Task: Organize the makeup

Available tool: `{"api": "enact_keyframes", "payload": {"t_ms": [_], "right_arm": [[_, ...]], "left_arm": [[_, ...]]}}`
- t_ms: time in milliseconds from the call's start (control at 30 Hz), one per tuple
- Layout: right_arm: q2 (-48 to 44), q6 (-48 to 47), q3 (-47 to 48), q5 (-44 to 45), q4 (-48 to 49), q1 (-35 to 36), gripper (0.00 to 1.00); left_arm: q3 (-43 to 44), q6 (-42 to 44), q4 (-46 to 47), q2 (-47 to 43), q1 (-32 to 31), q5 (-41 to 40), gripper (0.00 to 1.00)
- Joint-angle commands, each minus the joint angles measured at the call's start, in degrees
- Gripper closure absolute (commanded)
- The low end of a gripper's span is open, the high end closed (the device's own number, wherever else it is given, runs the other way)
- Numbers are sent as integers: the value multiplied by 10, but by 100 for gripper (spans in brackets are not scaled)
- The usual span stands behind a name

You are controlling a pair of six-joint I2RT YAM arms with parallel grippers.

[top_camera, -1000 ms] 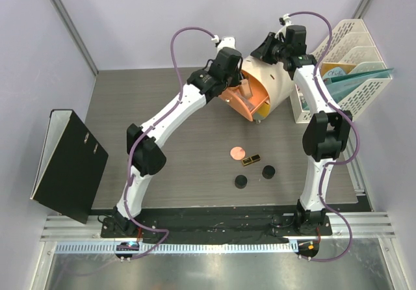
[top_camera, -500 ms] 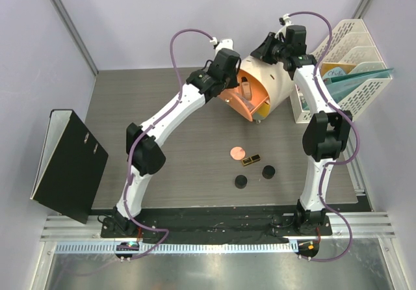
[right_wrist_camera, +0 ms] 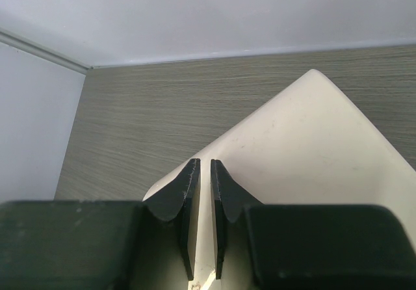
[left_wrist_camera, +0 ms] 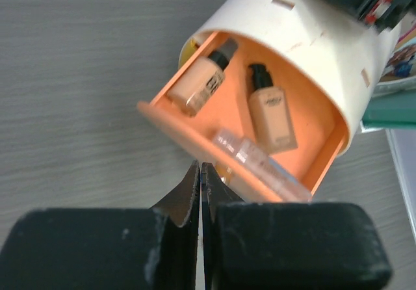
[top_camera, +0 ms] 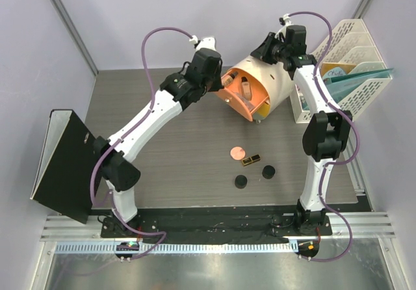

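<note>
Left jaws are closed on nothing just in front of the open orange drawer (left_wrist_camera: 235,92); right jaws are slightly open against the curved top of the cream drum box (right_wrist_camera: 305,147). Risk: the clear bottle (left_wrist_camera: 257,163) lies along the drawer's front lip, beside two beige bottles (left_wrist_camera: 198,82), so a jolt or shutting the drawer would likely roll it out or jam it. The pink compact (top_camera: 238,152), lipstick (top_camera: 251,159) and two black jars (top_camera: 268,171) lie on the tabletop (top_camera: 186,144) apart from the box, nothing blocking them.
</note>
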Motion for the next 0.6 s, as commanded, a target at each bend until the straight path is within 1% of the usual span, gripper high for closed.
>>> {"api": "enact_keyframes", "payload": {"t_ms": [0, 67, 167, 267, 400, 567], "right_arm": [[21, -15, -28, 15, -119, -4, 81], [21, -16, -28, 15, -119, -4, 81], [20, -17, -28, 16, -120, -3, 81], [20, -17, -28, 16, -121, -4, 81], [20, -18, -29, 16, -121, -5, 81], [20, -18, -30, 17, -122, -4, 81]], "left_arm": [[-69, -33, -18, -23, 3, 29, 100], [-98, -46, -16, -22, 2, 44, 100], [-119, -55, -4, -14, 2, 57, 100], [-120, -54, 9, 1, -2, 57, 100], [-100, -55, 19, 28, -2, 71, 100], [-49, -65, 24, 65, -3, 91, 100]]}}
